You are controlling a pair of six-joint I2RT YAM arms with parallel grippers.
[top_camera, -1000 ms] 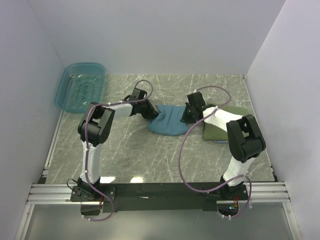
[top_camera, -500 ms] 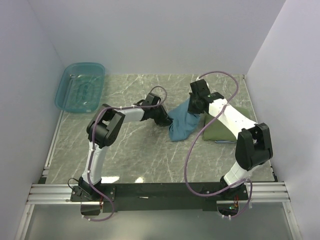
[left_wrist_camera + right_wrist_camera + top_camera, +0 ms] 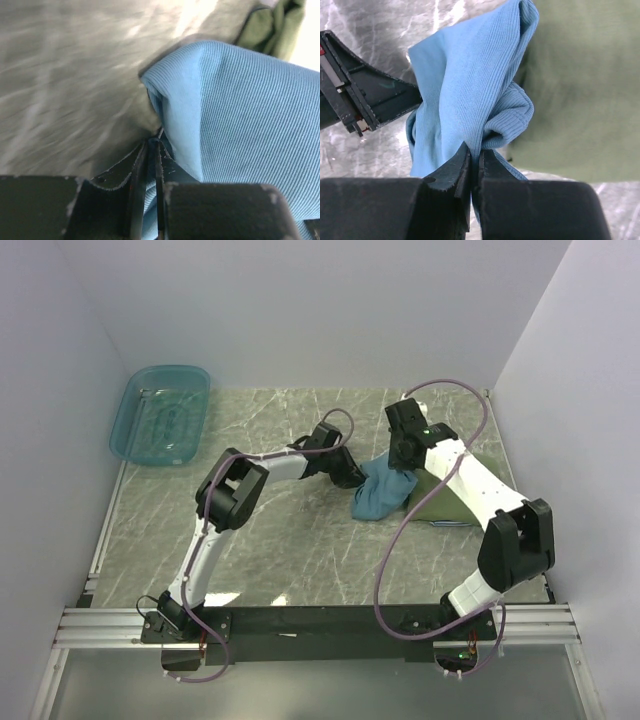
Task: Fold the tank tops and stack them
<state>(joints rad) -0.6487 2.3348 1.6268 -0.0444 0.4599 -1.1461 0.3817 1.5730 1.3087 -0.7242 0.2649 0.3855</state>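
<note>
The plain teal-blue tank top (image 3: 380, 496) hangs bunched between both grippers, just left of the folded olive green tank top (image 3: 458, 496). My left gripper (image 3: 353, 478) is shut on its left edge; in the left wrist view the jaws (image 3: 152, 144) pinch ribbed blue cloth (image 3: 240, 110), with olive cloth (image 3: 272, 25) beyond. My right gripper (image 3: 405, 470) is shut on the top's right side; in the right wrist view the jaws (image 3: 475, 151) clamp a fold of blue fabric (image 3: 465, 75) over the olive tank top (image 3: 580, 90). Whether the blue top's lower end touches the table I cannot tell.
A translucent teal plastic basin (image 3: 160, 415) stands at the back left corner of the marble table (image 3: 280, 550). White walls close in the left, back and right sides. The right arm's cable (image 3: 385, 560) loops over the table in front of the tank tops.
Both grippers have carried the blue tank top to the right, off its flat spread on the table. It now hangs gathered beside the olive one.
</note>
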